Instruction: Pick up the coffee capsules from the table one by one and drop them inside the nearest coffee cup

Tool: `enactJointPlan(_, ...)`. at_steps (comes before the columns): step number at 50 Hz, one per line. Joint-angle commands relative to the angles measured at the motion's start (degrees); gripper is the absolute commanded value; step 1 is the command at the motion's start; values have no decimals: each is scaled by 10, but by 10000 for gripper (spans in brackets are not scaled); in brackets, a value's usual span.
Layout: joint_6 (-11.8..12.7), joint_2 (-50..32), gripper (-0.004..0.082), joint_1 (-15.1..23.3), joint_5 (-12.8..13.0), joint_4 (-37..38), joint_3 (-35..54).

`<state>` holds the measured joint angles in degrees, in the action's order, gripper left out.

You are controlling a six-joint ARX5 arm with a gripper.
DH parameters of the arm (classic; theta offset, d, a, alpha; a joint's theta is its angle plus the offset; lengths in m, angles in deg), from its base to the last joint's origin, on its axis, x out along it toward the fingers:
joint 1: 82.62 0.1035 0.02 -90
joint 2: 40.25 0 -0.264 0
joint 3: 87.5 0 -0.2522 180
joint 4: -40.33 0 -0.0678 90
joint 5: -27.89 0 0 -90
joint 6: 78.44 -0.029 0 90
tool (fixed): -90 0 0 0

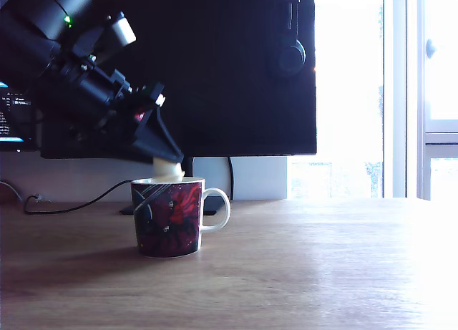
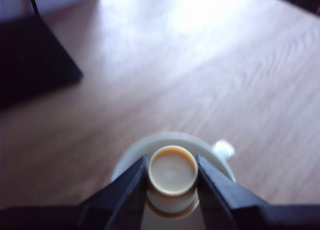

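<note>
A dark red and black patterned coffee cup (image 1: 168, 217) with a white rim and handle stands on the wooden table (image 1: 300, 273). Directly above its mouth my gripper (image 1: 167, 167) is shut on a cream coffee capsule (image 1: 169, 170), whose lower end sits about level with the rim. From the wrist, the capsule (image 2: 173, 171) shows round end-on, clamped between the two black fingers (image 2: 131, 190), with the cup's white rim (image 2: 135, 150) and handle (image 2: 223, 148) underneath it. The cup's inside is hidden.
A large dark monitor (image 1: 215, 65) stands behind the cup, its base (image 2: 30, 65) dark on the table. Headphones (image 1: 290, 54) hang on it. A black cable (image 1: 64, 205) runs along the back at the exterior view's left. Bright windows fill the exterior view's right.
</note>
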<state>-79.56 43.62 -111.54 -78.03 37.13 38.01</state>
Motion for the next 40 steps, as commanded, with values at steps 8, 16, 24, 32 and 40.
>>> enactJointPlan(8, -4, 8, 93, 0, 0, -7, 0)
enactJointPlan(16, -4, 8, 93, 0, 0, -7, 0)
enactJointPlan(24, -4, 8, 93, 0, 0, -7, 0)
enactJointPlan(32, -4, 8, 93, 0, 0, -7, 0)
enactJointPlan(40, -4, 8, 395, 0, -1, -8, 0)
